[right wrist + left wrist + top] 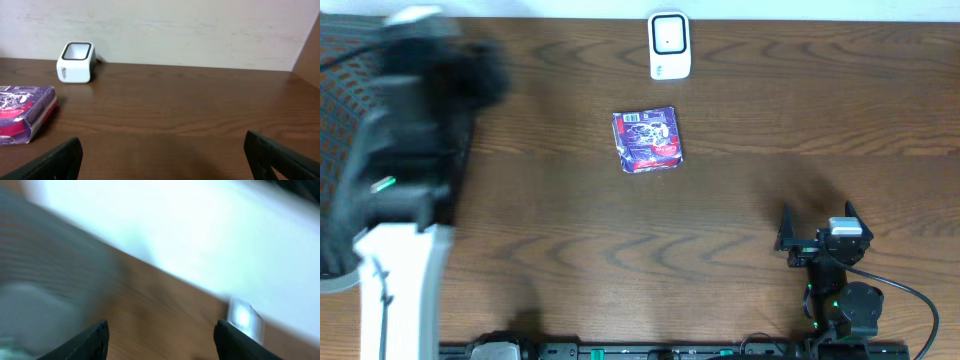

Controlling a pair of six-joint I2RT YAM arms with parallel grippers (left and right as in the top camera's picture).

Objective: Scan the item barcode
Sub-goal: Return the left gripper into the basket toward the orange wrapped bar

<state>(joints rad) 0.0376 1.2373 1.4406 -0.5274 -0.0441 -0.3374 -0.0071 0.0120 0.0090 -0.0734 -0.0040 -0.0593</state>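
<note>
The item, a purple and white packet point(647, 140), lies flat on the wooden table, near the middle and toward the back; the right wrist view shows the packet point(22, 112) at the far left. The white barcode scanner point(669, 45) stands behind it at the table's back edge, also visible as the scanner point(76, 61) by the wall. My right gripper point(818, 222) is held still above the table at the front right, open and empty point(162, 160). My left arm point(410, 130) is a motion-blurred mass at the far left. The left gripper point(161, 340) shows its fingers apart with nothing between them.
A dark wooden table point(770, 120) spans the view, with a pale wall behind it point(175, 25). A blurred mesh surface point(335, 110) sits at the left edge. The left wrist view is heavily blurred, with a pale shape point(243, 317) by the right finger.
</note>
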